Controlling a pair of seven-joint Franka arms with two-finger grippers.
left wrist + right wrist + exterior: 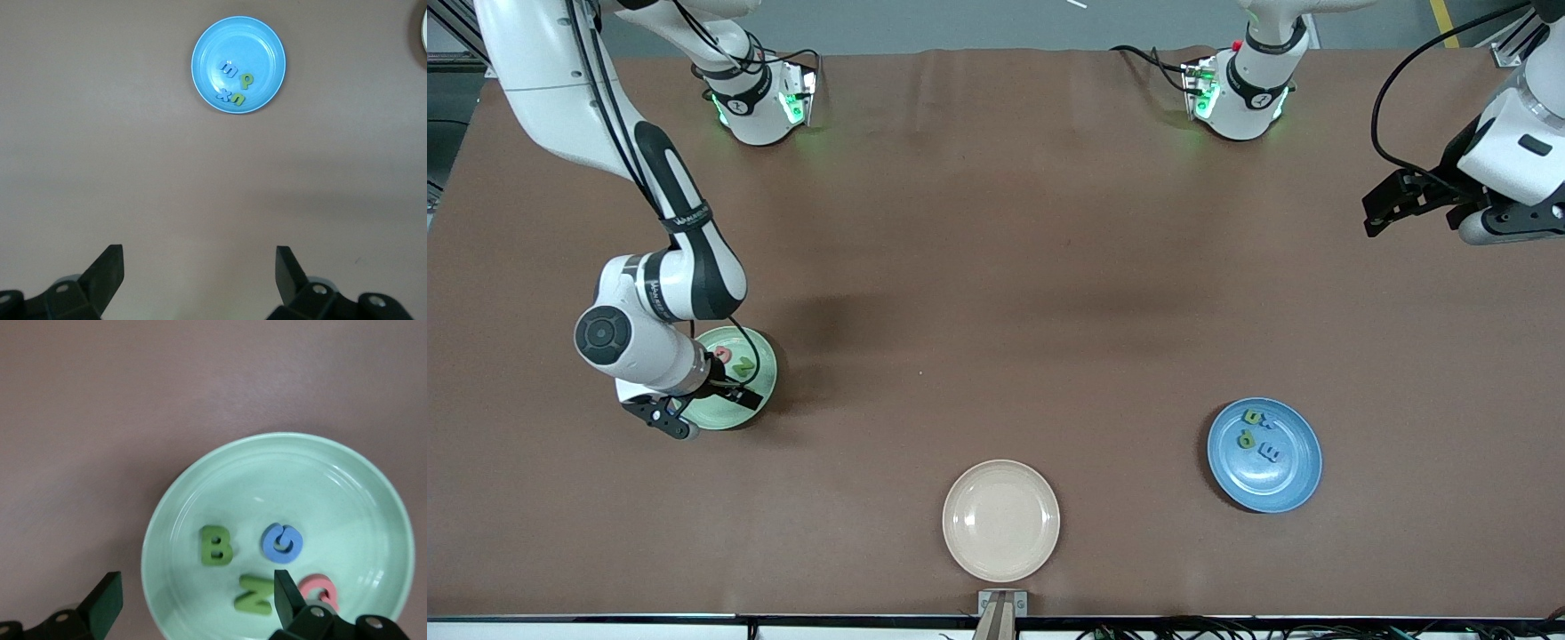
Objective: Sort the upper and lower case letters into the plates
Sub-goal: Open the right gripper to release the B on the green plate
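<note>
Mint plate (373, 493) holds four letters (216, 545) under the right gripper (193, 600), jaws wide and empty, while four more lie in the blue plate (270, 50) and the left gripper (200, 270) waits, jaws wide, empty.

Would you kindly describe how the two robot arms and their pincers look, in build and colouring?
Both arms have glossy white rounded shells with black joint bands and black cables along the links; the bases glow green. The right arm carries small dark lettering on its black section. The right pincer and left pincer are black, with flat wedge-shaped fingers on mounts with bolt holes.
</note>
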